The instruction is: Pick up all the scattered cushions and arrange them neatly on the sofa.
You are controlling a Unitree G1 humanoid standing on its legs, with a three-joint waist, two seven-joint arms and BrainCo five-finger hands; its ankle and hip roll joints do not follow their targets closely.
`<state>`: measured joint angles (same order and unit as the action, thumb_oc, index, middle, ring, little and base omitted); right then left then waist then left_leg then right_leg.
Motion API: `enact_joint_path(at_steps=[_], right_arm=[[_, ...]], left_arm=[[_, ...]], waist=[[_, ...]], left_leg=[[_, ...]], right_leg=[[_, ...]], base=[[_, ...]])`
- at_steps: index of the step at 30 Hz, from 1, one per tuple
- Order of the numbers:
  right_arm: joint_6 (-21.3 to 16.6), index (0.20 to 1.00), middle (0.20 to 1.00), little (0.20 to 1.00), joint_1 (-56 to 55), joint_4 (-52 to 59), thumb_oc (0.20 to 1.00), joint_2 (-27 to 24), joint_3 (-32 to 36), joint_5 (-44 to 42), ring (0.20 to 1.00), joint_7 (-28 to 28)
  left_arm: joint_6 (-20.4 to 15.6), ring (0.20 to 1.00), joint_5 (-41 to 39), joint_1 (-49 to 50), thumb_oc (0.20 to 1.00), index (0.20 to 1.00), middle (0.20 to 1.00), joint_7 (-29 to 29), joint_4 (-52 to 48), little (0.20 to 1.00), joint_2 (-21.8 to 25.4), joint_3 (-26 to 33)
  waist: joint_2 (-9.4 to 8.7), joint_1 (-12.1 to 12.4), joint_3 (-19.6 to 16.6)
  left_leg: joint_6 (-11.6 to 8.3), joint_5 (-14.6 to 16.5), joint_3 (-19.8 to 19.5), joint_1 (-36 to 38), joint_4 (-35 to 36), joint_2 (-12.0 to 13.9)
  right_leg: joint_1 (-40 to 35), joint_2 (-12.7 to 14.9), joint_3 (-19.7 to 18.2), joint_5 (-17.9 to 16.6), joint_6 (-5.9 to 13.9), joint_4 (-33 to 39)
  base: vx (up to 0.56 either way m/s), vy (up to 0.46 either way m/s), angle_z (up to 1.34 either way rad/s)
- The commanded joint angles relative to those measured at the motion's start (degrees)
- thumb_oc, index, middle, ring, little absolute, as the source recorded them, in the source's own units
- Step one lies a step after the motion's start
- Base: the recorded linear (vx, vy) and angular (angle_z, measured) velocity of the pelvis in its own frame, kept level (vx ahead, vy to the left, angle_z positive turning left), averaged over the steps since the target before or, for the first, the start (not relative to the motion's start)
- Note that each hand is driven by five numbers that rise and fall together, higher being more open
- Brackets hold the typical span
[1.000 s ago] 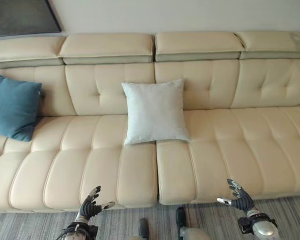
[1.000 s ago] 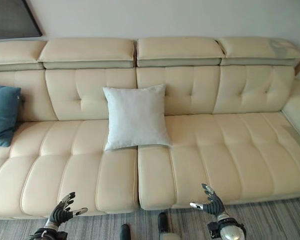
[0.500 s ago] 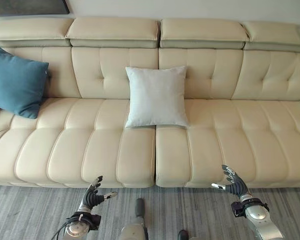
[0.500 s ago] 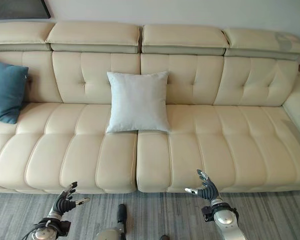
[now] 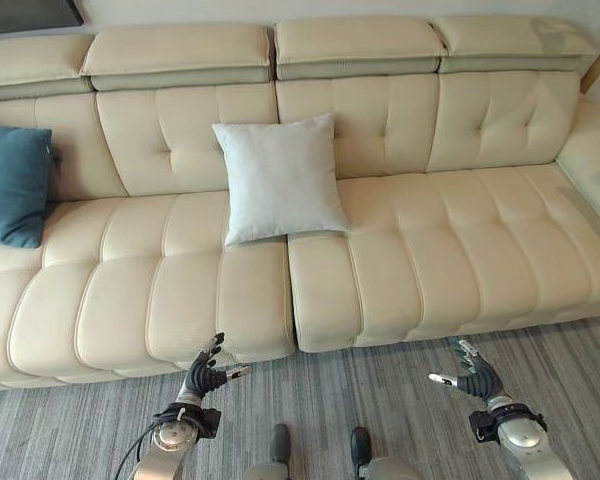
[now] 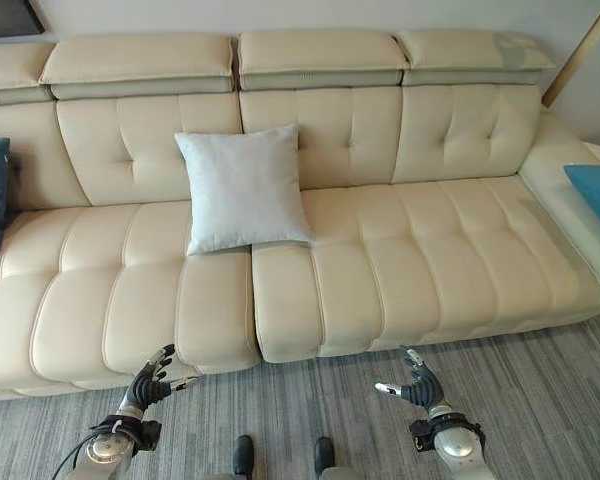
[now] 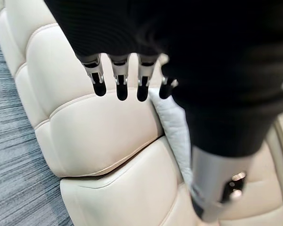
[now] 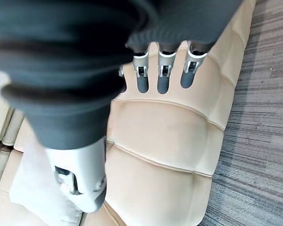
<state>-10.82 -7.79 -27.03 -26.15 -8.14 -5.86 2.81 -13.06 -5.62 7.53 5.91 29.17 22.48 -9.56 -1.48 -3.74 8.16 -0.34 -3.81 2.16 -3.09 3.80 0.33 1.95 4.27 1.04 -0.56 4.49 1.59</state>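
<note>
Closest to me, both arms hang low over the striped grey carpet (image 5: pixel 380 390) in front of the sofa, and neither carries anything. The left robot hand (image 5: pixel 204 378) hovers just off the front edge of the seat, fingers loosely spread and relaxed, thumb out to the side. The right robot hand (image 5: pixel 474 379) hovers over the carpet near the sofa's front, held the same way: fingers apart, lightly bent, nothing between them. In both wrist views the dark-tipped fingers hang straight and free above the cushioned seat front.

Further back, the cream sofa (image 5: pixel 430 270) already has a white cushion (image 5: pixel 280 178) propped upright against the backrest near the middle seam, its lower edge resting on the seat. A teal cushion (image 5: pixel 10 185) leans against the backrest at the far left end. Out at the right end, on the side section of the sofa, lies another blue cushion (image 6: pixel 598 192), flat, not propped.

My guess is the job is well along: no cushion lies on the visible carpet, and that flat blue one looks like what remains to straighten.
</note>
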Motion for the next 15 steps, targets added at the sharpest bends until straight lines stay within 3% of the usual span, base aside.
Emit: enact_joint_path(at_steps=[1,5,7,10,13,14,15], right_arm=[[-1.4,1.000,1.000,1.000,1.4,0.6,1.000,0.4,1.5,-4.0,1.000,0.3],[-1.3,1.000,1.000,1.000,2.3,0.1,1.000,1.5,1.8,-5.0,1.000,0.6],[-1.2,1.000,1.000,1.000,3.9,-0.2,1.000,2.4,1.3,-5.3,1.000,1.1],[-1.1,1.000,1.000,1.000,5.0,-0.1,1.000,3.0,1.0,-5.1,1.000,1.5],[-1.1,1.000,1.000,1.000,5.6,0.3,1.000,3.5,0.4,-4.8,1.000,2.0],[-0.9,1.000,1.000,1.000,5.4,0.3,1.000,3.7,0.1,-4.5,1.000,1.9],[-0.8,1.000,1.000,1.000,5.3,1.1,1.000,3.7,-0.7,-4.0,1.000,1.5]], left_arm=[[-1.4,1.000,1.5,0.7,1.000,1.000,1.000,-0.9,-2.8,1.000,3.0,-0.7],[-1.2,1.000,1.2,0.4,1.000,1.000,1.000,-1.1,-2.8,1.000,2.9,-1.1],[-1.2,1.000,1.0,-0.3,1.000,1.000,1.000,-0.9,-2.5,1.000,2.6,-1.3],[-1.2,1.000,0.8,-0.7,1.000,1.000,1.000,-0.7,-2.5,1.000,2.6,-1.5],[-0.9,1.000,0.5,-0.8,1.000,1.000,1.000,-0.9,-3.4,1.000,2.9,-1.8],[-0.8,1.000,0.5,-0.8,1.000,1.000,1.000,-1.1,-3.5,1.000,3.0,-1.9],[-0.5,1.000,0.6,-0.6,1.000,1.000,1.000,-1.6,-4.0,1.000,3.3,-1.9]], waist=[[-1.74,0.3,-1.1],[-1.49,0.0,-0.8],[-1.39,-0.5,-0.2],[-1.35,-0.7,0.2],[-0.91,-0.2,0.4],[-0.78,0.1,0.4],[-0.44,0.8,0.0]], left_leg=[[-0.75,6.8,0.7,-1.3,-5.3,-0.9],[0.16,7.8,2.7,-0.8,-5.7,-1.2],[0.81,8.6,5.9,-0.3,-6.2,-0.8],[1.18,9.3,9.6,0.4,-6.4,0.0],[1.05,10.1,14.2,1.9,-6.6,1.9],[0.88,10.2,15.9,2.4,-6.7,2.7],[0.18,11.7,18.3,4.3,-6.7,4.1]], right_leg=[[1.2,-1.8,-2.7,3.4,2.43,-5.1],[3.0,-2.1,-5.5,3.2,3.03,-7.5],[5.2,-2.4,-7.5,2.2,3.90,-9.2],[7.1,-1.9,-6.6,1.0,4.72,-9.5],[8.3,1.4,3.4,1.2,4.34,-10.8],[8.5,3.0,7.8,1.5,3.94,-11.4],[7.3,5.6,15.4,2.8,3.84,-12.0]], base=[[-0.02,0.119,-0.36],[-0.02,0.087,-0.60],[-0.06,0.075,-0.67],[-0.02,0.024,-1.47],[0.00,-0.061,-1.71],[0.10,-0.139,-1.63],[0.11,-0.173,-1.41]])
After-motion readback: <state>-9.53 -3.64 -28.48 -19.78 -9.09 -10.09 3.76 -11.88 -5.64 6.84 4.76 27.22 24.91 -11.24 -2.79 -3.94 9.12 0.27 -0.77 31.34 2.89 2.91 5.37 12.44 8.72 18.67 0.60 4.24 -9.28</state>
